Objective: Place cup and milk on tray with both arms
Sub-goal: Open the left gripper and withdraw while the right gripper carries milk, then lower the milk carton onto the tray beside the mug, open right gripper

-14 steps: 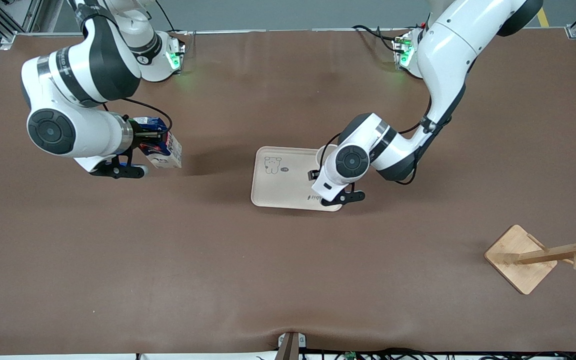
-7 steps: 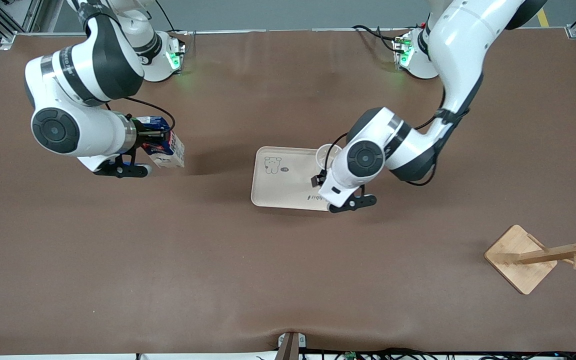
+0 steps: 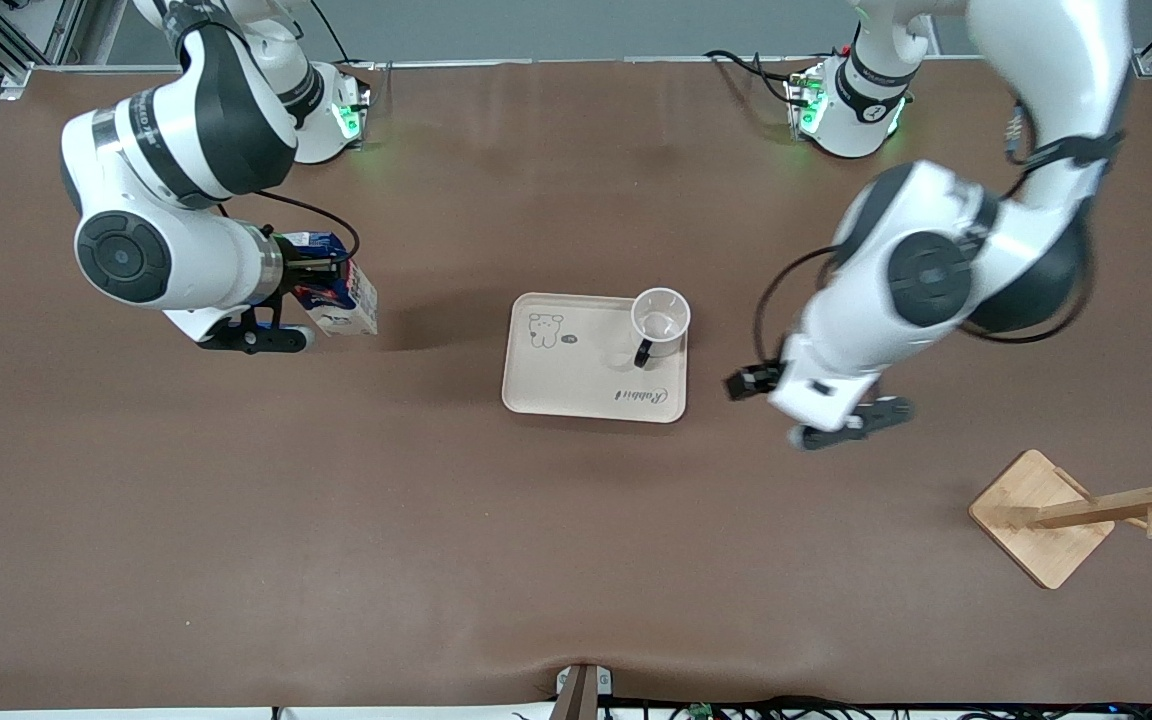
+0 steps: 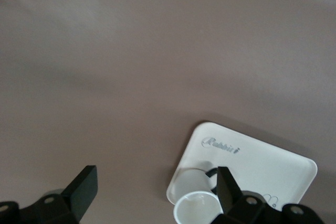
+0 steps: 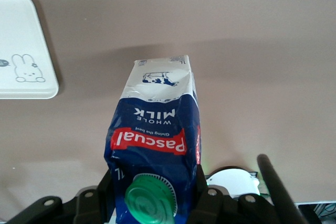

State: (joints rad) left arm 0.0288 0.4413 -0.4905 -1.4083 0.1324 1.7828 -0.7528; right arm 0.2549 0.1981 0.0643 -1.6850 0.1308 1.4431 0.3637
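the small white mug with a black loop handle stands upright on the cream rounded-rectangle tray with a cartoon rabbit and the script word "rabbit", in the tray's corner toward the left arm's end of the desk and farther from the front camera (its handle points toward the front camera). nothing grips it.

the left end effector hangs over bare brown desk just beside the tray, toward the left arm's end; its 2 black fingers are spread wide with nothing between them, and the left wrist view shows the mug and tray past them.

the right end effector is clamped on the small dark blue gable-top milk carton with a round green cap and red marking, holding it tilted over the desk toward the right arm's end, well apart from the tray. in the right wrist view the fingers press both sides of the carton near its cap.

a wooden rack with a square base lies near the left arm's end, nearer the front camera.
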